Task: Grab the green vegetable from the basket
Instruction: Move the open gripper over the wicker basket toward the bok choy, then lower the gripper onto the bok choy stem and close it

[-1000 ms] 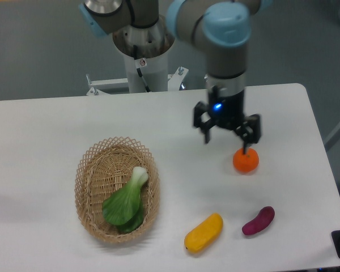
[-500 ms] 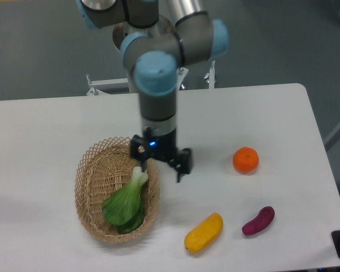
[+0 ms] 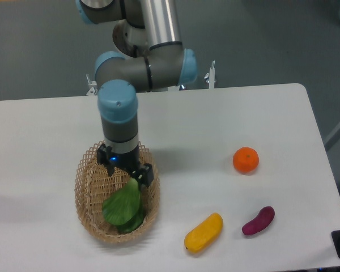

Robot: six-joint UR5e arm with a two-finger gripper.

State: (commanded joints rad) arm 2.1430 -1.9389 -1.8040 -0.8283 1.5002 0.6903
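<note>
Half a second ago my gripper (image 3: 127,170) hung at the basket's right rim, and a second ago it was beside the orange fruit (image 3: 246,160); now it sits over the upper middle of the basket (image 3: 86,175), directly above the pale stem end of the green vegetable (image 3: 123,208). The stem, visible in both earlier views, is now hidden under my gripper. The vegetable's leaves, the basket and the three loose items have not shifted.

My arm reaches down from the base at the far edge of the table (image 3: 45,130), with the forearm running left and the wrist turned straight down, so the blue-capped joint stands vertically over the basket. My gripper points downward into the basket, its dark body covering the spot where the stem lies. Its fingers are spread, not closed on the stem; they are visible on either side of the gripper body.

The basket lies on the left half of the table and holds only the green vegetable, whose broad leaves spread toward the near end. Outside it, well to the right, lie the orange fruit, a yellow oblong vegetable (image 3: 204,232) and a purple vegetable (image 3: 258,220).
</note>
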